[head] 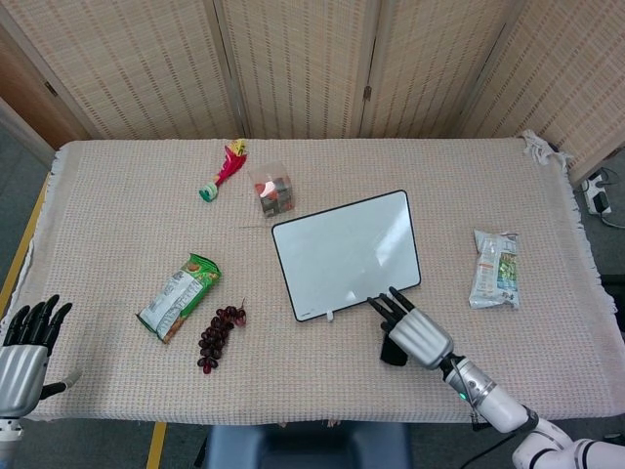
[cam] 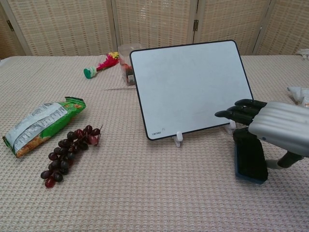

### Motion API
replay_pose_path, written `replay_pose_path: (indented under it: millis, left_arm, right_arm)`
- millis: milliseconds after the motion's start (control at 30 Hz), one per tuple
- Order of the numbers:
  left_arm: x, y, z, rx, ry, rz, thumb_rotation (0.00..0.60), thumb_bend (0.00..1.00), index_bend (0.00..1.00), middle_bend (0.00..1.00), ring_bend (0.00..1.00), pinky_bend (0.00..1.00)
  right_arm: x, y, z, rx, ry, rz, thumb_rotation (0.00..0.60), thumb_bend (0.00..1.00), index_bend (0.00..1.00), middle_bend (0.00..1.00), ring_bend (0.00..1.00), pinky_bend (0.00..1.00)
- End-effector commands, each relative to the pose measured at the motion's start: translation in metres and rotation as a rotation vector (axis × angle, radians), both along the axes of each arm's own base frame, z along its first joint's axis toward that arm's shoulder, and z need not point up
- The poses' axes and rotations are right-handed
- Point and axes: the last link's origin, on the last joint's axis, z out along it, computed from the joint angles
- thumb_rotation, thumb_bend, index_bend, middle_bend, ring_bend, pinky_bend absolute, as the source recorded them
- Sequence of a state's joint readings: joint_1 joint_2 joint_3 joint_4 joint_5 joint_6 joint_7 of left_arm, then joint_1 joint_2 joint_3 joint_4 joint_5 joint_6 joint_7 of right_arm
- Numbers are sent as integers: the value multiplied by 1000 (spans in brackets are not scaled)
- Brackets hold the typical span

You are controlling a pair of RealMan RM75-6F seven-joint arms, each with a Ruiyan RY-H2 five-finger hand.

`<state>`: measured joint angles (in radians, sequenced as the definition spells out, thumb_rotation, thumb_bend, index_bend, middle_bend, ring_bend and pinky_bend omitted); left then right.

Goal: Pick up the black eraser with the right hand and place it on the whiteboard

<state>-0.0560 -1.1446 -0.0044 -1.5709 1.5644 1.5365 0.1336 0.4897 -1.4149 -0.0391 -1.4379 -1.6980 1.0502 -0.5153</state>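
The black eraser (cam: 250,157) lies flat under my right hand (cam: 277,126), blue felt at its underside, close to the tablecloth. That hand holds it from above against the thumb side, and the other fingers (cam: 237,112) stretch out flat toward the whiteboard (cam: 190,87). The eraser's far end is hidden by the palm. The whiteboard leans on small white feet mid-table, just left of the hand. In the head view the right hand (head: 415,330) sits at the whiteboard's (head: 347,252) near right corner, the eraser (head: 393,352) dark beneath it. My left hand (head: 24,350) hovers at the table's near left edge, fingers spread, empty.
A bunch of dark grapes (head: 217,335) and a green snack bag (head: 179,295) lie left of the board. A clear box (head: 273,191) and a red-green toy (head: 225,168) sit behind it. A white packet (head: 495,269) lies to the right.
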Motion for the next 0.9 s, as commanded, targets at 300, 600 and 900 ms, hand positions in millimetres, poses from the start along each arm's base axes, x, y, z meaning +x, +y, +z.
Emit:
replay_pose_path:
  millis: [300, 600, 900]
  left_arm:
    - [0, 0, -1, -3, 2, 4, 600, 122, 0, 0, 0, 0]
    - [2, -3, 0, -7, -3, -10, 600, 122, 0, 0, 0, 0]
    - [2, -4, 3, -11, -23, -16, 600, 122, 0, 0, 0, 0]
  right_arm:
    - [10, -22, 17, -350, -208, 27, 600, 258, 576, 17, 10, 0]
    - [29, -52, 3, -508, -173, 21, 600, 258, 576, 28, 9, 0]
    - [60, -86, -20, -534, -150, 11, 600, 258, 576, 33, 13, 0]
